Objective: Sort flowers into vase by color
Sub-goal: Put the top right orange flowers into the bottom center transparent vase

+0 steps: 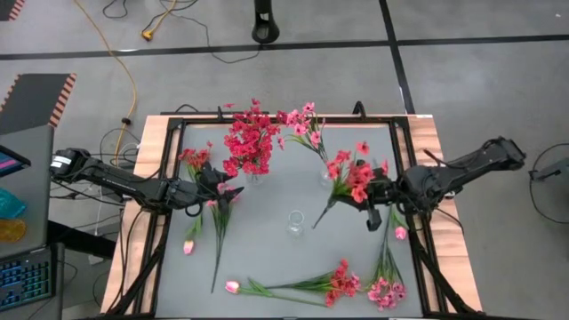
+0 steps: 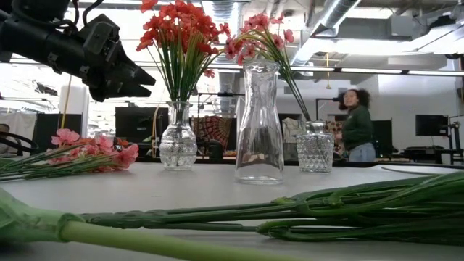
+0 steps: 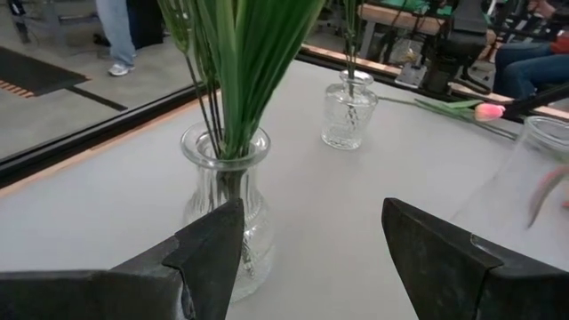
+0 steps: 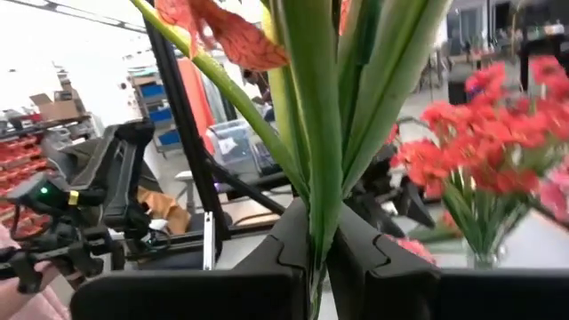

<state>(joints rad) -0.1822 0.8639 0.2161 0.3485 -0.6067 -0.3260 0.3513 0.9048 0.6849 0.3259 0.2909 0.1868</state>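
My right gripper (image 1: 368, 196) (image 4: 322, 244) hangs over the table's right half, shut on a red flower spray (image 1: 354, 174). My left gripper (image 1: 213, 183) (image 3: 311, 253) (image 2: 136, 72) is open and raised, just left of the glass vase (image 3: 227, 191) (image 2: 178, 145) that holds red flowers (image 1: 249, 142). A small cut-glass vase (image 2: 315, 148) (image 3: 348, 111) holds pink flowers (image 1: 302, 120). An empty clear vase (image 1: 295, 222) (image 2: 259, 123) stands at mid-table. Loose sprays and pink tulip buds lie flat on the table: left (image 1: 219, 227), near edge (image 1: 342, 283), right (image 1: 388, 286). My right gripper pinches the red spray's bundled green stems (image 4: 313, 200) between its two fingers (image 4: 284, 244), which lie across the stems. The spray is lifted clear of the table. Its blossoms sit left of the gripper and its stem end (image 1: 318, 224) points toward the near-left.
A black frame (image 1: 404, 156) borders the grey tabletop. Thick green stems (image 2: 304, 214) lie across the near edge in the low view. A tulip bud (image 1: 188, 247) lies at the left, another (image 1: 233, 286) at the near edge. A person (image 2: 357, 127) stands in the room behind.
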